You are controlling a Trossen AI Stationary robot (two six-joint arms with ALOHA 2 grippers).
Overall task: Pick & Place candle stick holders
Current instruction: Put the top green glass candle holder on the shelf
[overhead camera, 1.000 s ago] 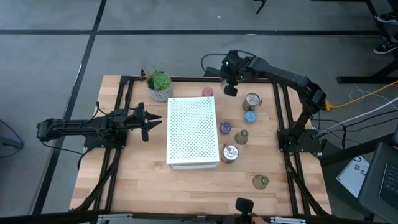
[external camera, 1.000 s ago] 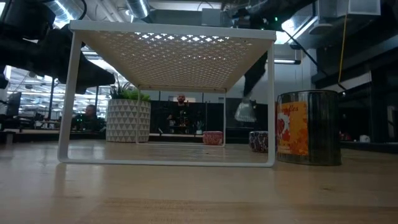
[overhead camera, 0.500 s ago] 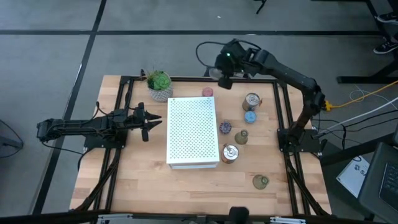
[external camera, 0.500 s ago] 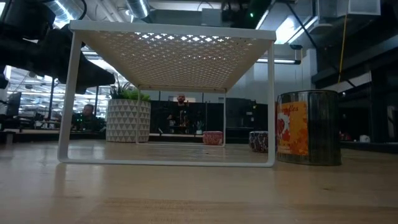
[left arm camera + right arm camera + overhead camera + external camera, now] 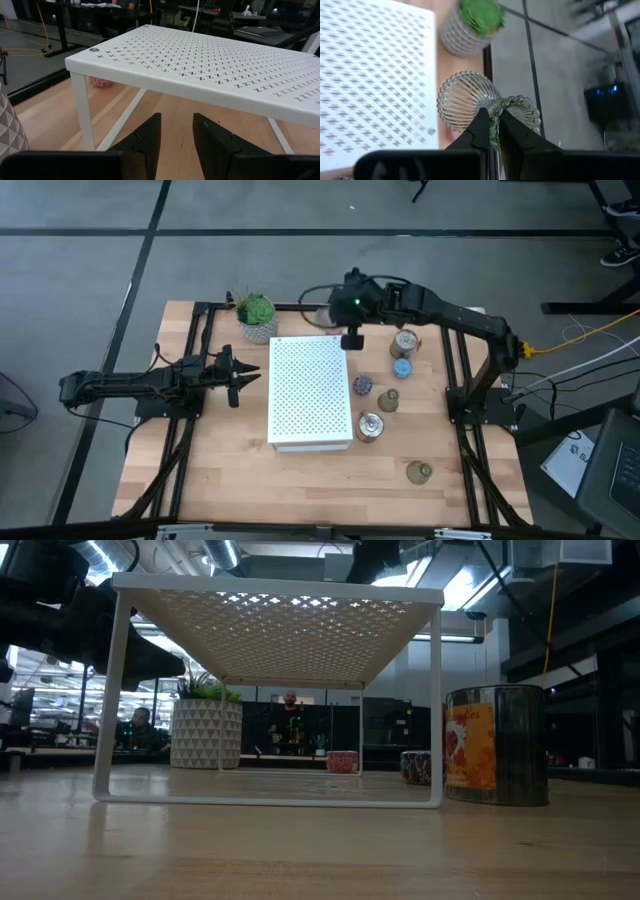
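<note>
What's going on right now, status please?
Right gripper shut on glass holder, above white rack's far corner. Left gripper open, waiting beside rack. Nothing blocking.

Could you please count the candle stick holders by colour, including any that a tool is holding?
olive-green glass holders: 3, one gripped by the right tool
silvery metal holders: 2
pink holder: 1
purple holder: 1
blue holder: 1
Total: 8

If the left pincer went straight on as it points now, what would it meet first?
Probably the white shelf: the left pincer aims toward it, seemingly just below its top, so it could slip under. Depth is unclear.
</note>
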